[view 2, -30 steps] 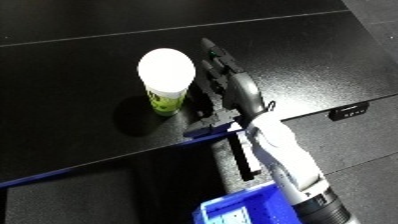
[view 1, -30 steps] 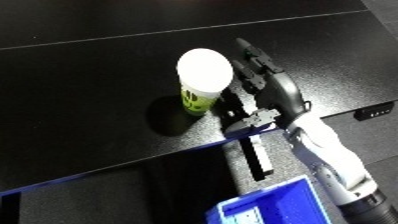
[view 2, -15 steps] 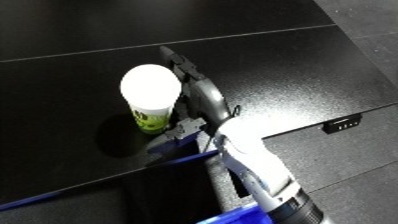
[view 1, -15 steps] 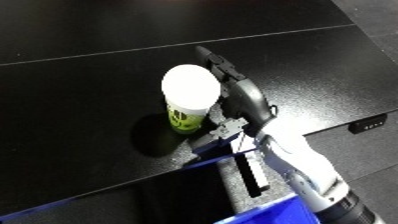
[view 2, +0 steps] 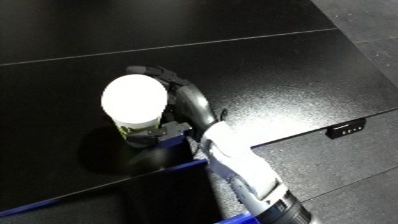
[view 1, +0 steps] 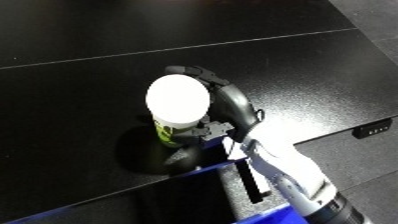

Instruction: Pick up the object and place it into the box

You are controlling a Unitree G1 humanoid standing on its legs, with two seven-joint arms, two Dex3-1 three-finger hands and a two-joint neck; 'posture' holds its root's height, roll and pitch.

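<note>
Tabletop (view 1: 80, 75): black, cup carried near its front edge | bin (view 2: 151, 172): blue rim seen just below that edge | right hand (view 1: 229, 107): fingers curled round cup from its right | cup (view 1: 178, 107): white-lidded, upright, long axis vertical | left hand: not seen.

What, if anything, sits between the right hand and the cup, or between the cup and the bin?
Nothing visible. The right hand is curled round the cup on the black table. The blue bin lies just below, past the table's edge, with only open space between.
</note>
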